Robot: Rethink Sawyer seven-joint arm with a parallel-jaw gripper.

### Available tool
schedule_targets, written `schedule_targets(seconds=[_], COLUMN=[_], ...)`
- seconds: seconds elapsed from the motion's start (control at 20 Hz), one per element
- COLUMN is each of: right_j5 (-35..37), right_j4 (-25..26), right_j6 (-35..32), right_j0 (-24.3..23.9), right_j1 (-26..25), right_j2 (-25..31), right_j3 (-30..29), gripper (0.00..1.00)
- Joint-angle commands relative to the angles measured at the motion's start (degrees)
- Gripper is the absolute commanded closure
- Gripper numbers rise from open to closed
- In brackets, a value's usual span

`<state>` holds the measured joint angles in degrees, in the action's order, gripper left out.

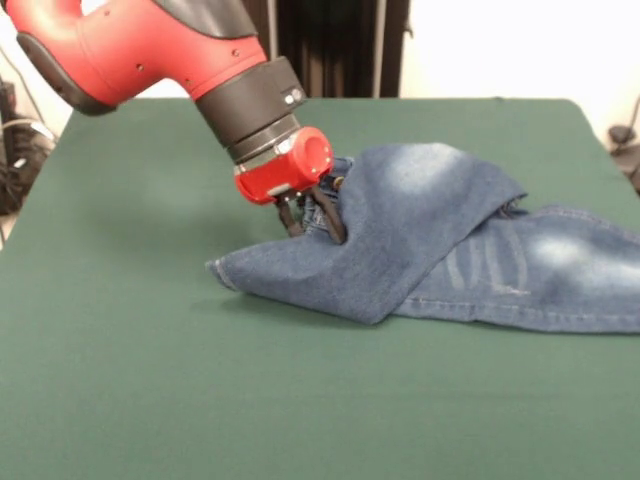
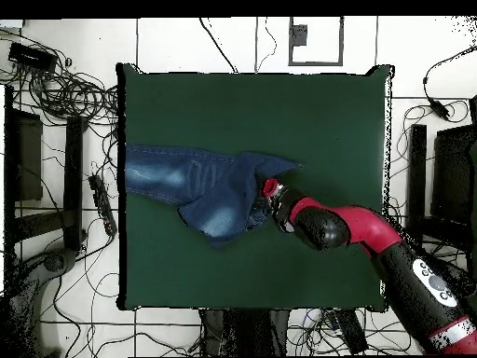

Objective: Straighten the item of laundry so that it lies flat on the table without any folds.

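The blue denim jeans (image 1: 440,235) lie on the dark green table (image 1: 150,380), folded over on themselves, with one part raised in a hump and a leg running off to the right edge of the front view. My gripper (image 1: 312,222) hangs from the red and black arm and its dark fingers (image 1: 332,222) are closed on the denim at the fold's upper edge, holding it lifted. In the overhead view the jeans (image 2: 200,182) stretch from the table's left edge to the gripper (image 2: 265,200) near the middle of the table (image 2: 317,112).
Cables and dark stands (image 2: 56,112) lie on the floor around the table. The jeans' leg end reaches the table's left edge in the overhead view. Bare green cloth shows in front of and behind the jeans.
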<state>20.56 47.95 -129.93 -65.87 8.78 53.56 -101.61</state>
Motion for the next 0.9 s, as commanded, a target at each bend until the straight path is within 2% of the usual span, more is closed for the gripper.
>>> schedule_targets(seconds=[0.05,0.2,0.25,0.5,0.9], right_j5=[9.9,7.14,5.84,0.14,0.15], right_j4=[-2.36,-0.34,0.53,3.23,3.39], right_j6=[21.82,21.42,21.15,12.26,8.34], right_j0=[1.47,0.93,0.78,3.0,5.27], right_j1=[-2.29,-1.66,-1.46,5.95,12.97], right_j2=[6.73,6.63,6.62,4.02,1.68], right_j3=[-0.69,-1.07,-1.23,-3.77,-4.15], gripper=[0.0,0.0,1.0,1.0,1.0])
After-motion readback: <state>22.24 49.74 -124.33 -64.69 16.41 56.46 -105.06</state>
